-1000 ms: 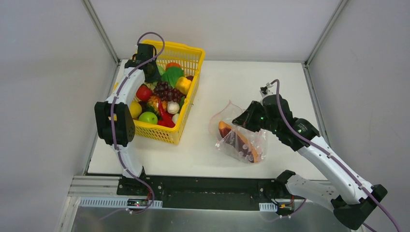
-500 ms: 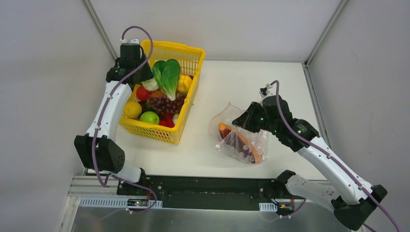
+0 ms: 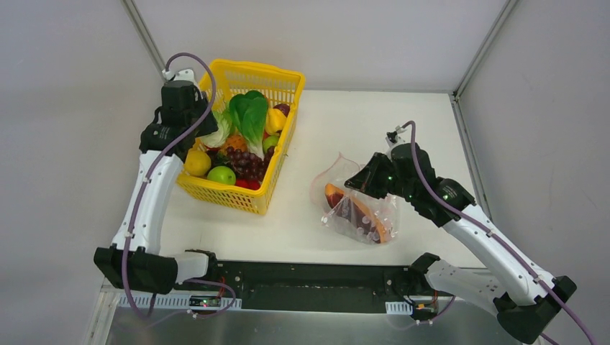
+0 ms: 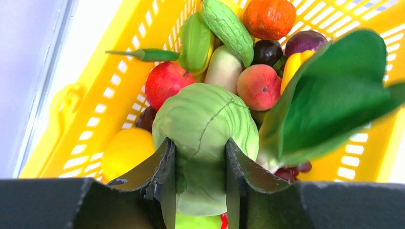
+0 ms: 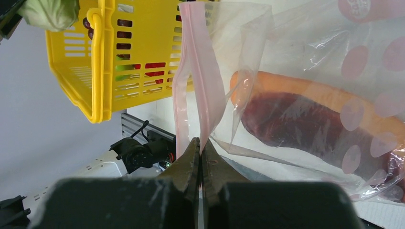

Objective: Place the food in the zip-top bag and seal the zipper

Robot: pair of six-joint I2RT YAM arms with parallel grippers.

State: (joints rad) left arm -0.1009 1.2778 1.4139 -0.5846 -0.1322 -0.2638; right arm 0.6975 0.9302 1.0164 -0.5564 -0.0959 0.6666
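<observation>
"Where was the left tool (image 4: 199,149)?"

"It was over the left side of the yellow basket (image 3: 277,75). Its two fingers were clamped on a pale green cabbage (image 4: 205,114), one finger on each side."

"What else was in the basket?"

"Lots of toy food. A big leafy green (image 3: 249,115) lay on top, just beside the cabbage. There was a lemon (image 3: 197,163), a green apple (image 3: 221,175) and purple grapes (image 3: 247,164) near the front. The left wrist camera also showed a red apple (image 4: 165,83) and a peach (image 4: 259,87)."

"And the right tool (image 5: 200,145)?"

"Its fingers were pinched together on the pink strip (image 5: 196,71) of the clear bag (image 3: 360,208). It held that edge up."

"Where was the bag?"

"It lay on the white table (image 3: 345,122), to the right of the basket and apart from it. Its mouth faced the basket. The two sides of the pink strip stood apart, so the mouth was open."

"Was anything in the bag?"

"Yes. An orange piece (image 5: 286,88) and a dark red piece (image 5: 296,126) lay inside, touching each other."
</observation>
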